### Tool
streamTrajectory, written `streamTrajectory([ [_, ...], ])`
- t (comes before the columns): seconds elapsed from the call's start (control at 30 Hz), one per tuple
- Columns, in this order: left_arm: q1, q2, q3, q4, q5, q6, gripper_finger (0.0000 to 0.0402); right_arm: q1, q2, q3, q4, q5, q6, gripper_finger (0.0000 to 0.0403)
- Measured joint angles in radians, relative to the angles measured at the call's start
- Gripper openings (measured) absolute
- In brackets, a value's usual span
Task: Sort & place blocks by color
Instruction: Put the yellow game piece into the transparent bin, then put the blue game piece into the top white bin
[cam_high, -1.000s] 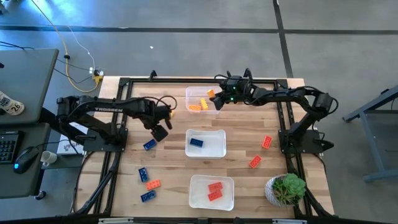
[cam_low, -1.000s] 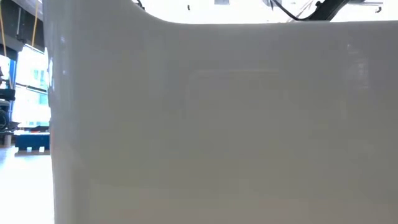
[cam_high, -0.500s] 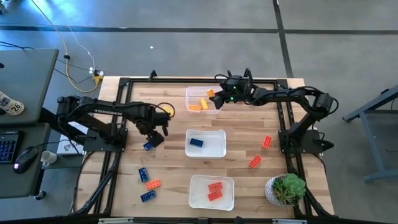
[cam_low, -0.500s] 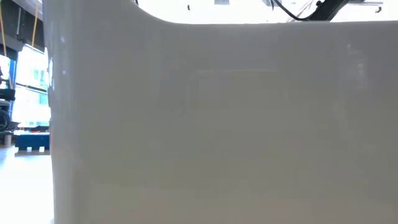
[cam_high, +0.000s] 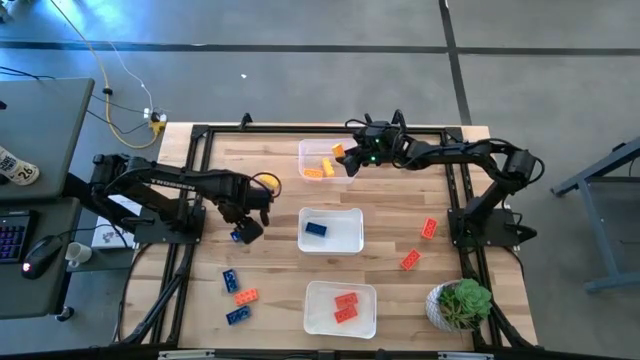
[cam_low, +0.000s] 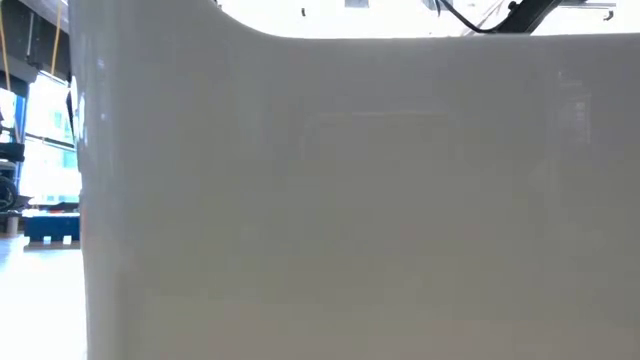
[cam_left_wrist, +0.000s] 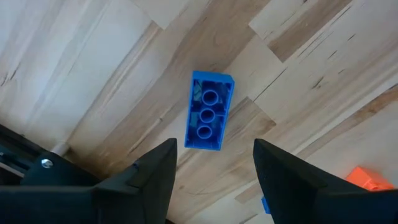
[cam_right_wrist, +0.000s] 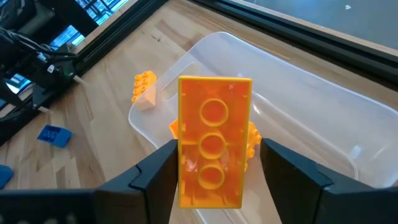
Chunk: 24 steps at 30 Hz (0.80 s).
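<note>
My left gripper (cam_left_wrist: 214, 183) is open and hovers well above a blue block (cam_left_wrist: 209, 119) that lies on the wood with its hollow underside up; one finger stands off each side of it. The high view shows this block (cam_high: 238, 236) left of the middle tub. My right gripper (cam_right_wrist: 214, 186) is opening to let go of a yellow-orange block (cam_right_wrist: 214, 140) above the far clear tub (cam_high: 308, 150), which holds other yellow-orange blocks (cam_high: 318, 170). The middle tub (cam_high: 352, 240) holds a blue block (cam_high: 316, 228). The near tub (cam_high: 315, 318) holds red blocks (cam_high: 345, 306). My right gripper is parting its two fingers from the long sides of the yellow-orange block. The fingers slant down from the table's right. The block is lifted clear above the far tub, with its hollow underside toward the wrist camera.
Loose red blocks (cam_high: 429, 228) (cam_high: 410, 260) lie right of the tubs. Blue blocks (cam_high: 230, 280) (cam_high: 238, 315) and an orange-red one (cam_high: 246, 296) lie near-left. A yellow block (cam_right_wrist: 143, 87) sits outside the far tub. A potted plant (cam_high: 460, 303) stands near-right. A white tub wall (cam_low: 350, 200) fills the low view.
My left gripper has moved toward the table's near-left, from beside the loose blue block to right above it. The right gripper has kept its place and is opening, with its block over the far tub.
</note>
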Motion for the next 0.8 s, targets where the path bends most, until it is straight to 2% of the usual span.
streamTrajectory([
  [0.23,-0.011,0.024,0.0,0.027,-0.002,0.001,0.02,0.0,0.0,0.0,0.0,0.0,0.0,0.021],
  [0.47,-0.011,0.125,0.001,0.035,0.001,0.043,0.02,0.0,0.0,0.0,0.003,-0.001,0.0,0.0209],
  [0.8,-0.009,0.249,0.0,0.047,0.065,0.117,0.02,0.0,0.0,0.0,0.005,-0.001,0.0,0.0209],
])
